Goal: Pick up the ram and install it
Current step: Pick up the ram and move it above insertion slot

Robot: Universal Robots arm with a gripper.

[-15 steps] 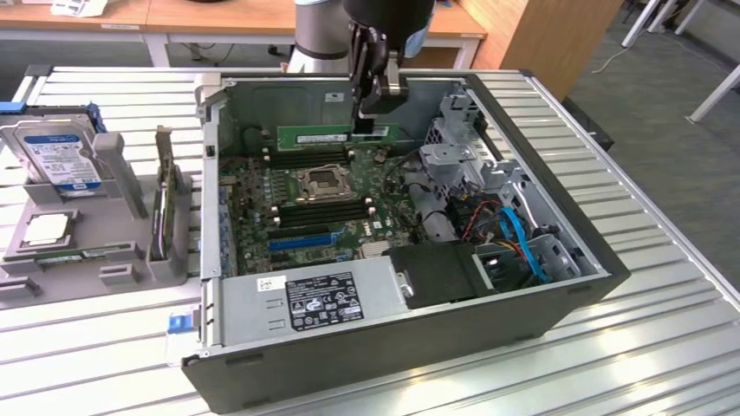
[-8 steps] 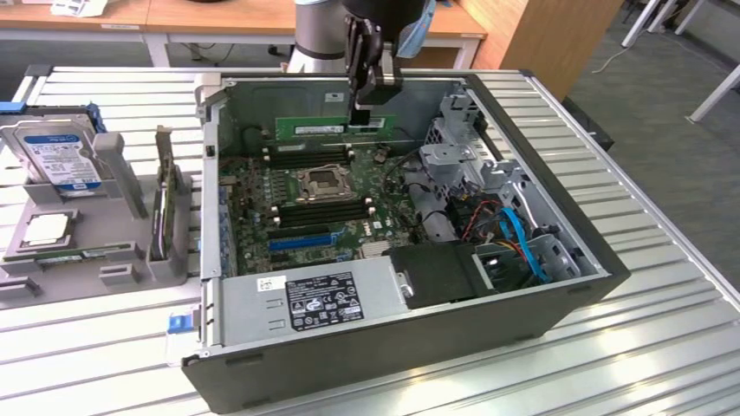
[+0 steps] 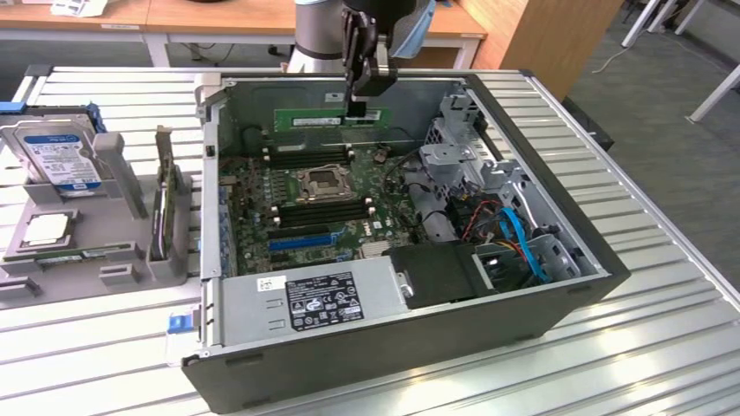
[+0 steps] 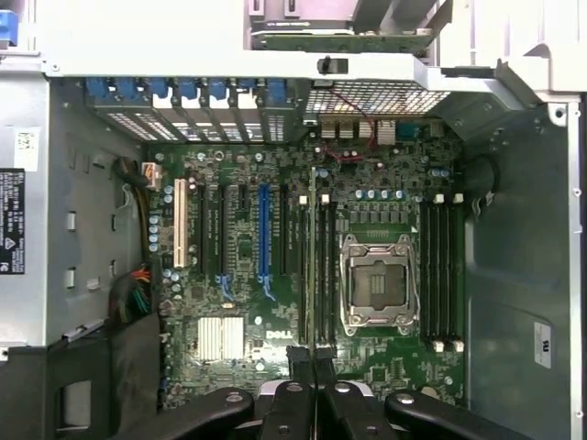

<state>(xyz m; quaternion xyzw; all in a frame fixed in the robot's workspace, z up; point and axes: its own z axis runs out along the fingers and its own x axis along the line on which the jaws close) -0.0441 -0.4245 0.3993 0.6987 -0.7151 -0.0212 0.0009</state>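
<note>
**Claw clamped on the memory stick above the open computer**

The black two-fingered claw on the grey robot arm is closed on the ram, a long, thin, flat green circuit-board stick. It grips the top edge, nearer the end toward the exterior view's right. The stick hangs level, on edge, inside the dark grey metal computer case, which lies open on its side on the slatted silver metal table. In the exterior view the stick shows against the case's far wall, raised above the green motherboard.

In the wrist view the claw holds the ram edge-on, a thin line over the long black plastic memory slots just beside the square silver processor socket. Whether the stick touches a slot cannot be told. A second bank of black slots lies on the socket's other side.

A boxy grey power supply with a black label fills the near end of the case. On the exterior view's left, a silver hard drive with a blue-white label stands in a grey plastic holder.
</note>
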